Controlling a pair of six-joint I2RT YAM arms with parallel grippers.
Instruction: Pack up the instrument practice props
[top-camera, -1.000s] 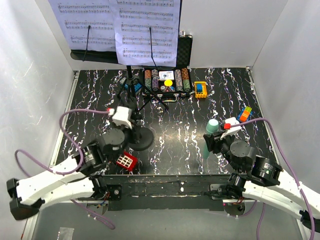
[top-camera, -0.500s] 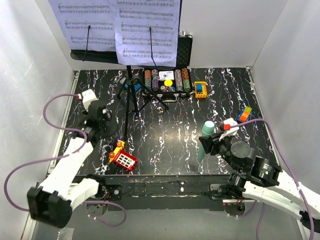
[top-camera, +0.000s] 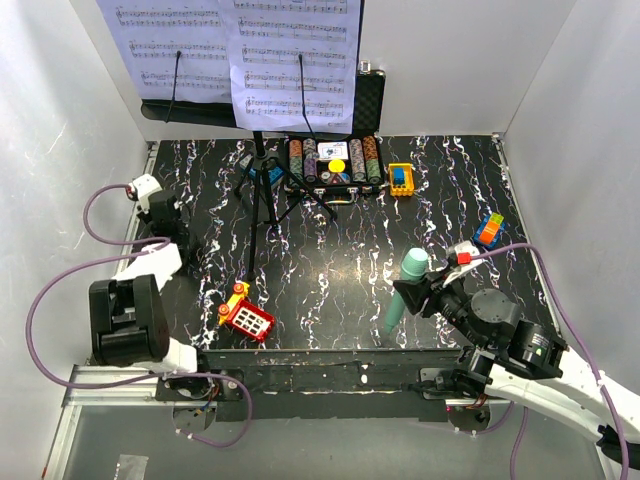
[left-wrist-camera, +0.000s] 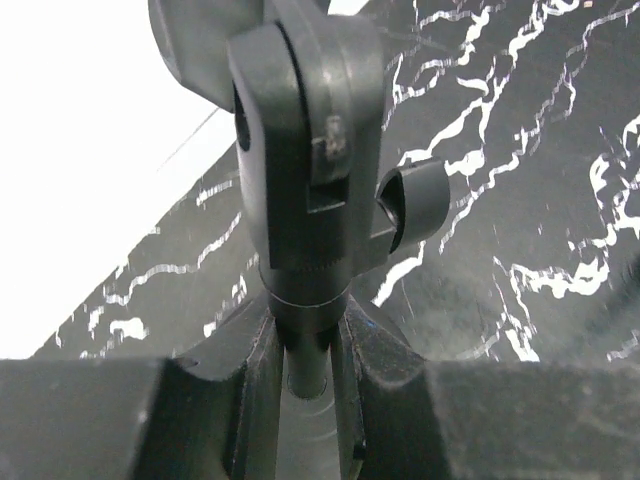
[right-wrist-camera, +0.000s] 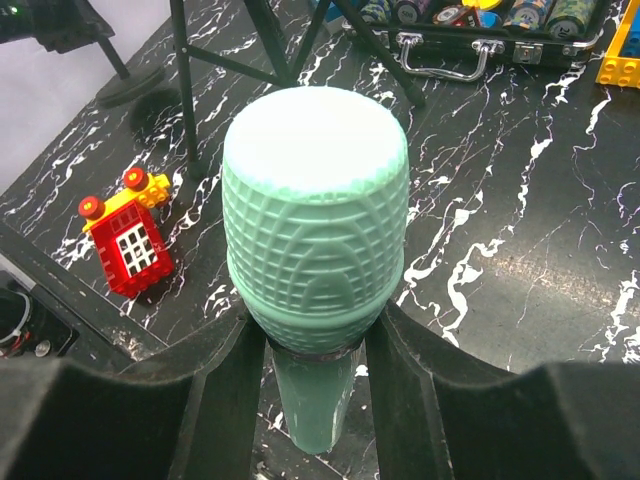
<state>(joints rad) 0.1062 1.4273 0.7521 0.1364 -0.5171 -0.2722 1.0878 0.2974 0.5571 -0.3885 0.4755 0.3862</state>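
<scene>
The tall black music stand (top-camera: 252, 215) stands at the back centre, with white sheet-music pages (top-camera: 295, 60) on its desk. My left gripper (top-camera: 165, 240) is at the table's left edge. In the left wrist view it (left-wrist-camera: 305, 350) is shut on the post of the small black mic stand (left-wrist-camera: 305, 150), whose round base shows below. My right gripper (top-camera: 415, 295) is at the front right. It (right-wrist-camera: 315, 370) is shut on the mint-green microphone (right-wrist-camera: 315, 200) just under its head, holding it at a slant above the table. The microphone also shows in the top view (top-camera: 403, 285).
An open black case of poker chips (top-camera: 335, 165) lies at the back centre. A yellow-and-blue block (top-camera: 401, 178) is beside it. A red-and-yellow toy (top-camera: 245, 315) sits near the front left. A colourful cube (top-camera: 490, 228) lies at the right. White walls enclose the table.
My left arm has swung from the front centre to the left edge, carrying the mic stand. My right gripper has shifted slightly nearer and leftward with the microphone.
</scene>
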